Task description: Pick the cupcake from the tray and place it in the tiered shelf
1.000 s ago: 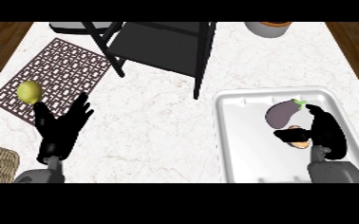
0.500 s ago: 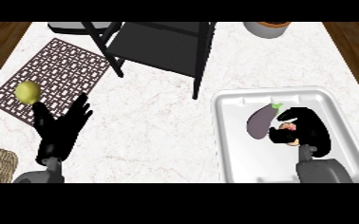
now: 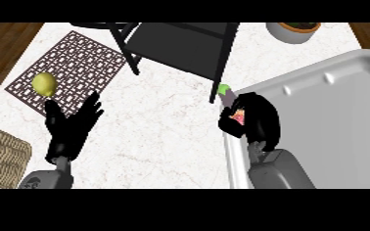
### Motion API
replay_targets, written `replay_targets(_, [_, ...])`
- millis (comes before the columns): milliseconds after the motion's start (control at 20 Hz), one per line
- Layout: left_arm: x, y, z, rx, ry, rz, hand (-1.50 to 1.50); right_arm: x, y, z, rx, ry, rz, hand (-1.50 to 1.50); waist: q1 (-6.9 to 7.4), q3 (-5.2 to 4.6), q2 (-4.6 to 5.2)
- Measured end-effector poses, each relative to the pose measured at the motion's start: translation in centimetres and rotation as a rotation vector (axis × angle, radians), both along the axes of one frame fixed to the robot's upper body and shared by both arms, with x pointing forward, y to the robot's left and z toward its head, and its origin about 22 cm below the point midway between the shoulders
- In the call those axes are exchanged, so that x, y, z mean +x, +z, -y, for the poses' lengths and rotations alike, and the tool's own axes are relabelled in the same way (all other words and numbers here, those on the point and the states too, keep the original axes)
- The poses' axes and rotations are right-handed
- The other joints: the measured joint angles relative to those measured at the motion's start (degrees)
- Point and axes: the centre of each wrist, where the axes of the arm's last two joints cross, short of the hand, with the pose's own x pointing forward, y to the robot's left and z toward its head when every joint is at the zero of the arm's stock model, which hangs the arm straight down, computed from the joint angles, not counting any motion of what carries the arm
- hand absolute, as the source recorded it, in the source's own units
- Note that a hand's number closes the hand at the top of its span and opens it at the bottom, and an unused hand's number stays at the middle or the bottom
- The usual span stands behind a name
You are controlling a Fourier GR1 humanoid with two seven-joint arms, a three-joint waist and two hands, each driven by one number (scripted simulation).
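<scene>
At centre right, the right hand [image 3: 259, 120] curls round the cupcake [image 3: 237, 118], grasping it at the tray's [image 3: 325, 127] left rim, just below the dark shelf [image 3: 180, 41]. The left hand [image 3: 71, 127] rests open, fingers up, at lower left.

Right hand [image 3: 254, 122]: curled round cupcake [image 3: 237, 118], at tray's left rim.
Tray [image 3: 325, 93]: right side of counter [image 3: 166, 127].
Shelf [image 3: 180, 44]: counter's far edge.
Left hand [image 3: 72, 127]: open, near-left corner.
Lemon [image 3: 45, 84]: on mat [image 3: 80, 63].
</scene>
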Motion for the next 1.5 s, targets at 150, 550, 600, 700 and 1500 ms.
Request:
replay_targets(150, [0.6,0.2,1.0,0.003,-0.043,0.000,0.00,0.0,2.2,-4.8,-0.010,0.126,0.074,1.50,2.42,0.01,0.39])
replay_targets(550, [1.0,0.0,1.7,0.009,-0.066,-0.025,0.00,0.1,9.3,-11.8,-0.106,0.259,0.375,1.50,3.37,-0.10,-0.40])
replay_targets(600, [1.1,0.1,1.6,0.011,-0.064,-0.026,0.00,0.2,10.1,-12.3,-0.114,0.257,0.403,1.50,3.20,-0.11,-0.49])
replay_targets(700, [1.2,0.0,1.6,0.013,-0.063,-0.032,0.00,0.5,12.0,-13.1,-0.128,0.251,0.453,1.50,3.00,-0.16,-0.64])
replay_targets(1500, [0.6,-0.3,0.4,0.014,-0.013,-0.027,0.00,4.1,26.2,-17.2,-0.141,0.105,0.638,1.50,0.29,0.03,-0.52])
